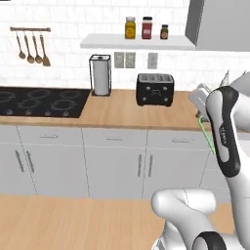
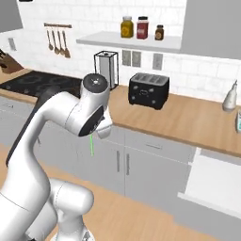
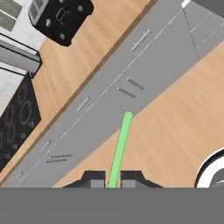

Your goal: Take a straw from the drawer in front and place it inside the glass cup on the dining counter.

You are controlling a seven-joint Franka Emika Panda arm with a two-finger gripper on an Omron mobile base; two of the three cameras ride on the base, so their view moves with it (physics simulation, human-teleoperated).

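- Green and very thin, the straw [image 3: 120,148] is pinched between the two dark finger tips of the gripper [image 3: 113,179] in the hand view, which are closed tight on its near end.
- From the tips the straw runs forward, its free end lying over the pale grey cabinet fronts [image 3: 109,100] in that view.
- Seen from the left base view, the straw [image 1: 206,136] shows as a green line hanging beside the dark forearm, in front of the worktop edge.
- Seen from the right base view, the straw [image 2: 92,145] points straight down below the hand, in front of the grey cabinet fronts [image 2: 117,160].
- The gripper [image 2: 92,134] in that view is mostly hidden by the arm's own wrist.
- A row of drawers [image 1: 114,138] with slim bar handles, all shut but one at the right, runs under the wooden worktop [image 1: 127,113]; I cannot tell which one held the straw.
- On the worktop stand a black toaster [image 1: 155,89] and, to its left, an upright paper towel holder [image 1: 100,74].
- A black hob [image 1: 41,101] lies at the worktop's left end.
- Three jars [image 1: 146,28] stand on a white wall shelf [image 1: 136,42] above the toaster.
- Wooden utensils [image 1: 32,49] hang from a rail on the white tiled wall.
- A light wood floor [image 3: 175,127] lies below the hand.
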